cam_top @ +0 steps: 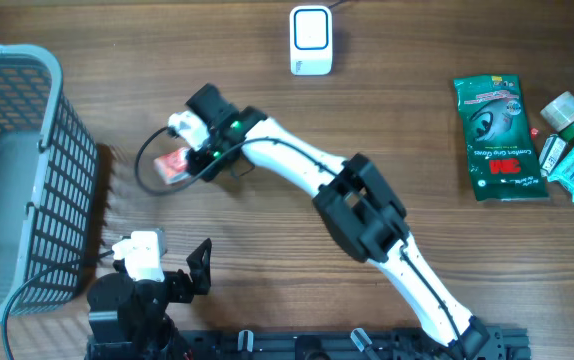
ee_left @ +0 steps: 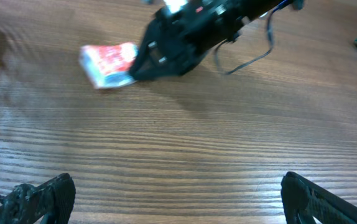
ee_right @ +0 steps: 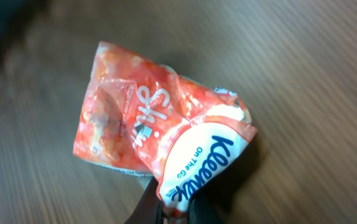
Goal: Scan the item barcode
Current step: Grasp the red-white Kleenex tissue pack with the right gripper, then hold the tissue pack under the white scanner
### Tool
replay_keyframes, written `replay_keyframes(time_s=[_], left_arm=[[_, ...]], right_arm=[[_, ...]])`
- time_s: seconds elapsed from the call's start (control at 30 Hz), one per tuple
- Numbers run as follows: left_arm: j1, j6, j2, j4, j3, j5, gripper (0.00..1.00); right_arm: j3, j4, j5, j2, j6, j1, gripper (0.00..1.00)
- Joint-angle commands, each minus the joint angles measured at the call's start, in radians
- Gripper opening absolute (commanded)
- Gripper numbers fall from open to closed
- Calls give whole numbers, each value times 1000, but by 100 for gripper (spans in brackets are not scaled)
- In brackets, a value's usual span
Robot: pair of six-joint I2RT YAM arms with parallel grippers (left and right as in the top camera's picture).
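Observation:
The item is an orange-red and white Kleenex tissue pack (cam_top: 171,164) lying left of centre on the wooden table. My right gripper (cam_top: 189,158) reaches far left and is shut on the pack's near end. The right wrist view shows the crumpled pack (ee_right: 147,124) pinched between the dark fingers at my right gripper (ee_right: 177,210). From the left wrist view the pack (ee_left: 108,63) sits at the top left with my right gripper (ee_left: 136,70) on it. My left gripper (ee_left: 178,199) stands open over bare wood, apart from the pack. A white scanner (cam_top: 310,40) stands at the back edge.
A grey mesh basket (cam_top: 27,180) fills the left side. At the right lie a green 3M packet (cam_top: 499,138) and some small packages (cam_top: 572,150). A black cable (cam_top: 145,170) loops beside the tissue pack. The left arm's base (cam_top: 132,300) sits at the front left.

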Motion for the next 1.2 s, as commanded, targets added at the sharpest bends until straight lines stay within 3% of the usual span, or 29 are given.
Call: replay_keyframes(time_s=[0.0, 0.13, 0.27, 0.5, 0.63, 0.73, 0.83, 1.0, 1.17], left_arm=[[4, 5, -7, 5, -3, 8, 100], [4, 5, -7, 5, -3, 8, 100], [4, 5, -7, 5, -3, 8, 100], [4, 5, -7, 5, -3, 8, 100], [4, 5, -7, 5, -3, 8, 100], [4, 5, -7, 5, -3, 8, 100], [4, 5, -7, 5, -3, 8, 100], [4, 5, -7, 5, -3, 8, 100], [4, 5, -7, 5, -3, 8, 100]], right_arm=[[-16, -166, 121, -43, 103, -125, 5], [-16, -535, 69, -179, 340, -255, 4], [-16, -936, -132, -261, 527, -393, 4], [-25, -948, -665, -326, 555, -513, 4], [-25, -948, -764, -331, 808, -521, 4], [-25, -948, -1023, -331, 927, -521, 4], [-25, -948, -1156, -331, 1167, -532, 4], [-25, -940, -1106, -331, 1574, -612, 4], [-25, -948, -804, -331, 1964, -742, 4]])
